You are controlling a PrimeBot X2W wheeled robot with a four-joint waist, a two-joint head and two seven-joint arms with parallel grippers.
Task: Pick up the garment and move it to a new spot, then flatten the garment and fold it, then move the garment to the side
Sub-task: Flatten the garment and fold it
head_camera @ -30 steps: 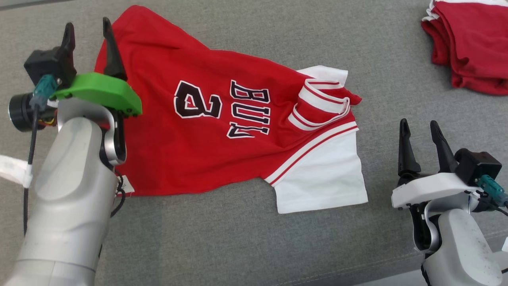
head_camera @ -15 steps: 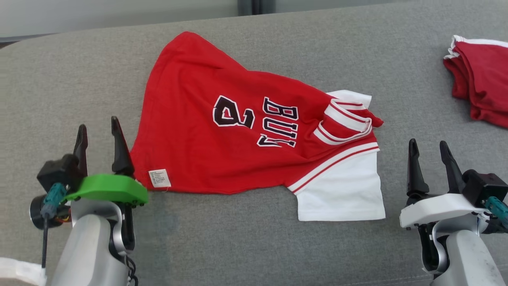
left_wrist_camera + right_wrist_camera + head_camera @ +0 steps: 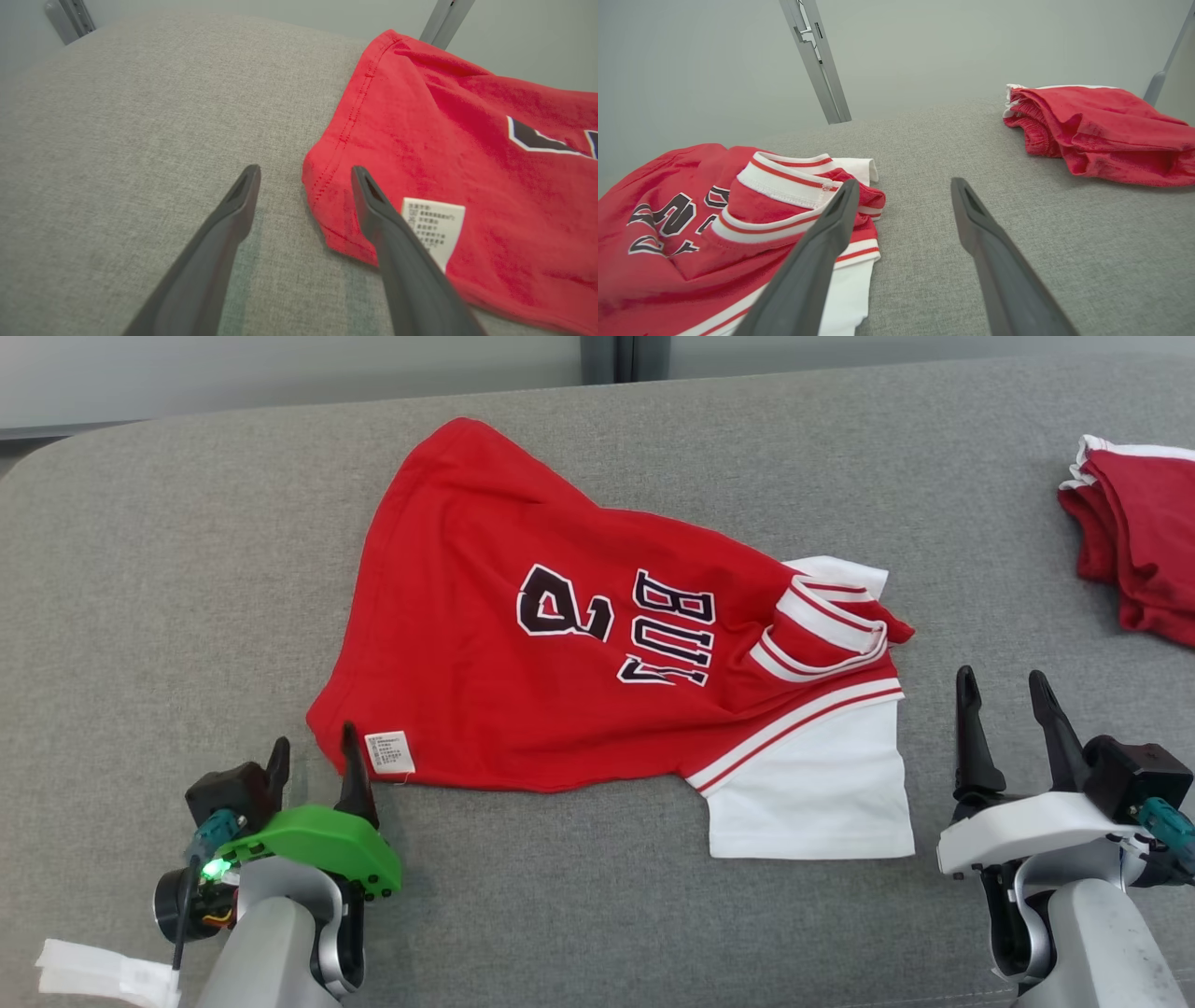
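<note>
Head view shows us the garment (image 3: 579,644), a red jersey with white sleeves, lying mostly flat but askew in the middle of the grey cushion (image 3: 187,616), hem toward our left and striped collar (image 3: 822,625) toward our right. Black lettering outlined in white and a numeral run across its chest. One white sleeve (image 3: 812,793) is spread out at the near right, while the other is mostly tucked behind the rumpled collar, and a crease cuts off the last letters. A white care label (image 3: 389,753) sticks out at the near hem corner. Our left gripper (image 3: 315,735) sits at that corner with its fingers apart and holding nothing. In the left wrist view the left gripper (image 3: 306,168) straddles the hem edge, one finger over the garment (image 3: 467,140) beside the label (image 3: 434,228); it is probably hovering, though we cannot tell whether it touches the cloth. Our right gripper (image 3: 1000,675) waits just beyond the near sleeve, spread wide and empty. A second red garment (image 3: 1139,541), folded, lies well apart at the far right, cut off by the frame edge. The head camera has shifted since a second ago. Measured against the jersey, our left gripper has drawn back from the far hem corner to the near one, and the label, then half covered by the forearm, is now plain.
</note>
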